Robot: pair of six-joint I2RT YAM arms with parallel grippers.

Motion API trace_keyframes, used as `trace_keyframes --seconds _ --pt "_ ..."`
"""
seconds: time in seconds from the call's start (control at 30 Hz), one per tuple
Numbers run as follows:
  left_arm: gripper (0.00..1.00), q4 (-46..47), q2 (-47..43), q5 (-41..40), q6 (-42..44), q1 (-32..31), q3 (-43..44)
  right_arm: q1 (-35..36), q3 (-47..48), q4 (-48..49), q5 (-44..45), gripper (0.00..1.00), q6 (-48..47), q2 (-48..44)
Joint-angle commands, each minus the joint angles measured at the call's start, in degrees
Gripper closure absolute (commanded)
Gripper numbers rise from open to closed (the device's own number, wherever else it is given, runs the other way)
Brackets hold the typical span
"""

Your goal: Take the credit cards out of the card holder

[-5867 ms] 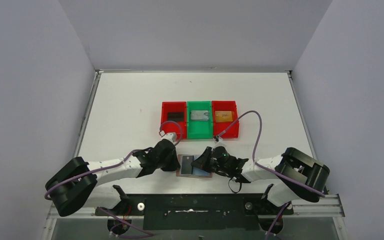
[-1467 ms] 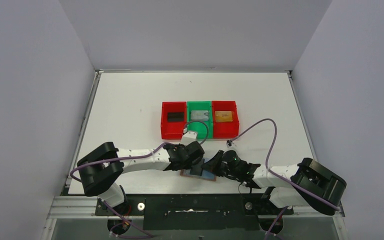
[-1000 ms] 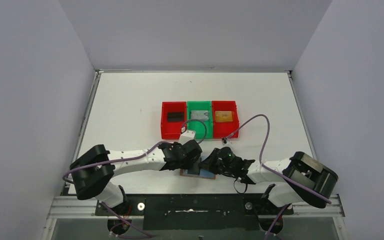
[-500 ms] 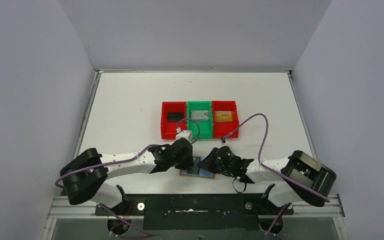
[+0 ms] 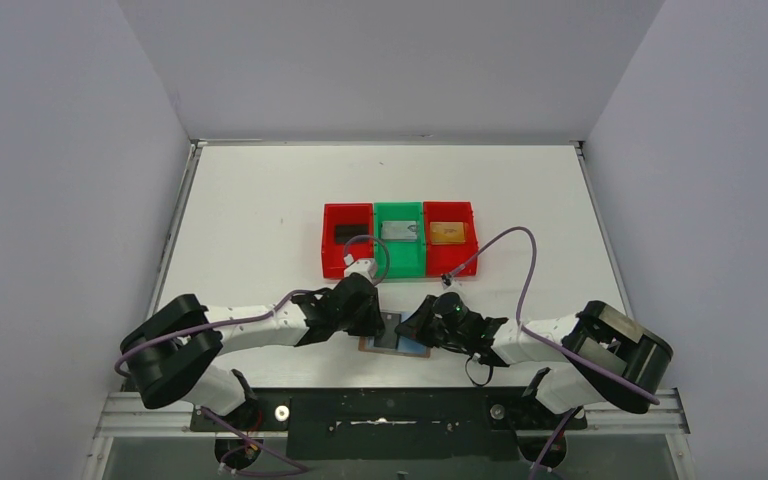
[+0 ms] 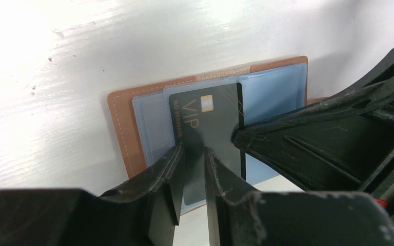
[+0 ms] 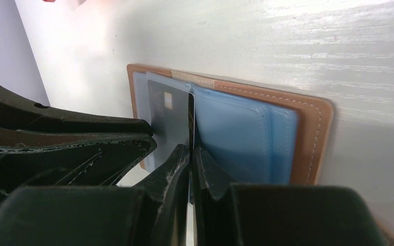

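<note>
The card holder (image 5: 410, 349) lies open and flat near the table's front edge, tan leather (image 6: 119, 133) around pale blue pockets (image 7: 246, 133). A black VIP credit card (image 6: 205, 118) lies in its left pocket (image 7: 166, 115). My left gripper (image 6: 194, 156) stands over the card's near end, its jaws a narrow gap apart, and the card shows between them. My right gripper (image 7: 191, 149) is shut, with its tips on the holder's middle fold by the card's right edge. In the top view both grippers meet over the holder, the left (image 5: 372, 322) and the right (image 5: 412, 326).
Three bins stand in a row behind the holder. The left red bin (image 5: 327, 248) holds a black card (image 5: 350, 233). A silver card (image 5: 398, 231) lies in the green bin (image 5: 400, 264). A gold-orange card (image 5: 447, 232) rests in the right red bin (image 5: 457, 264). Purple cables loop above both wrists.
My left gripper has slid left, off the holder's middle to its left half, and its jaws have narrowed. The right gripper has stayed on the fold.
</note>
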Motion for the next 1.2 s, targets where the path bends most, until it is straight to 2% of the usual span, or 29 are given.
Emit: trace_keyframes --seconds 0.0,0.2,0.37,0.5,0.7,1.0,1.17 --pt "0.8 -3.5 2.2 -2.4 -0.6 -0.4 -0.4 -0.4 -0.1 -4.5 1.2 0.95 -1.4 -0.2" --pt "0.82 -7.0 3.4 -5.8 -1.5 -0.9 -0.6 -0.5 -0.7 -4.0 0.8 0.92 -1.3 -1.8" --pt "0.84 -7.9 4.7 -7.0 -1.7 -1.4 0.2 -1.2 -3.4 3.9 -2.6 0.87 0.1 -2.0" --pt "0.85 -8.4 4.9 -7.5 -2.0 -1.7 0.3 -1.4 -4.6 6.2 -3.0 0.87 1.1 -1.8" --pt "0.87 -9.2 4.6 -8.3 -2.5 -1.8 -0.1 -1.9 -6.9 9.6 -3.6 1.0 1.9 -2.8" --pt "0.88 -11.0 5.4 -10.0 -2.2 -1.9 0.2 -3.0 -8.5 6.3 -3.1 1.0 1.7 -6.8" --pt "0.88 -11.1 5.6 -10.4 -2.3 -2.1 0.2 -3.2 -8.0 0.0 -1.5 0.99 1.2 -9.8"
